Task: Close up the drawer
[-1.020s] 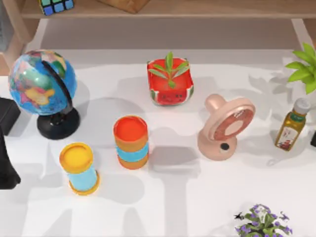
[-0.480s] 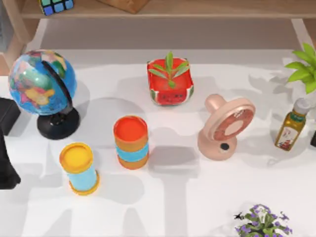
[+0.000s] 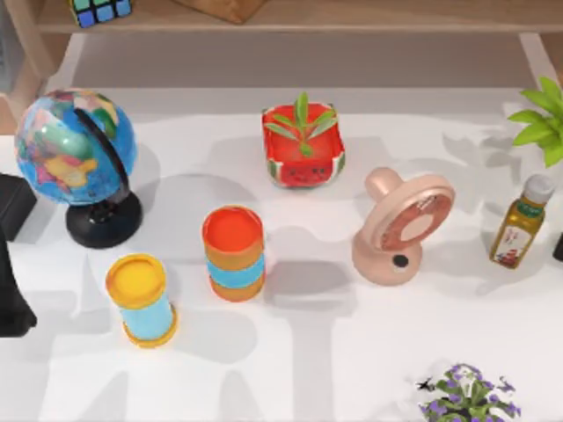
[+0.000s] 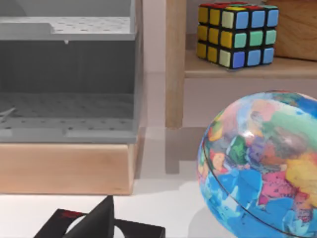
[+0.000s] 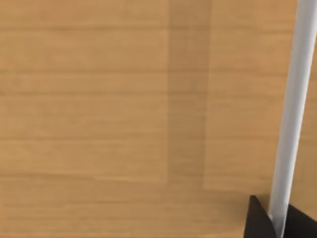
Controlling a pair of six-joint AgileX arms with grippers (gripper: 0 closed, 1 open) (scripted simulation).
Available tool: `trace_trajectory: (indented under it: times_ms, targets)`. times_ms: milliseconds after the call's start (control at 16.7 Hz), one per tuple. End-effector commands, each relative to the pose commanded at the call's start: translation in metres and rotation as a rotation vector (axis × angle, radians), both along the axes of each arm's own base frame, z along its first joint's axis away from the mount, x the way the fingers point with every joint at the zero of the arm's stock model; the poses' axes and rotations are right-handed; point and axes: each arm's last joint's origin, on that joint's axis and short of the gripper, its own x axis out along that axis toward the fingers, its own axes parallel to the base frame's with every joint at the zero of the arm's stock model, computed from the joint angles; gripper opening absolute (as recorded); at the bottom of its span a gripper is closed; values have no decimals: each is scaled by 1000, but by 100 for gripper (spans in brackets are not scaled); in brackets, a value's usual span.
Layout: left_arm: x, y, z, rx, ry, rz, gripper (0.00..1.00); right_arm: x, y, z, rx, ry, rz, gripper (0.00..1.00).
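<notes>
The drawer has a wooden front with a white bar handle. A grey perforated rack stands open in the left wrist view, its inside showing. My left gripper is a dark shape low in front of the rack, apart from it. My left arm sits at the table's left edge in the top view. In the right wrist view a black fingertip of my right gripper lies close to a wooden surface and a white bar.
On the table stand a globe, a yellow-topped cylinder, an orange-topped cylinder, a watermelon planter, a pink fan and an oil bottle. A colour cube sits on the shelf.
</notes>
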Motion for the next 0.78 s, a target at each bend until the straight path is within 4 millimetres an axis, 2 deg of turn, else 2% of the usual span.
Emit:
trace_trajectory:
  times_ms: [240,600,780]
  targets:
    - [0,0,0,0,0,0,100,2,-1,-2,7,8,-4,0]
    - [0,0,0,0,0,0,100,52,-3,0,-3,-2,-2,0]
    - [0,0,0,0,0,0,100,61,-2,0,3,2,-3,0]
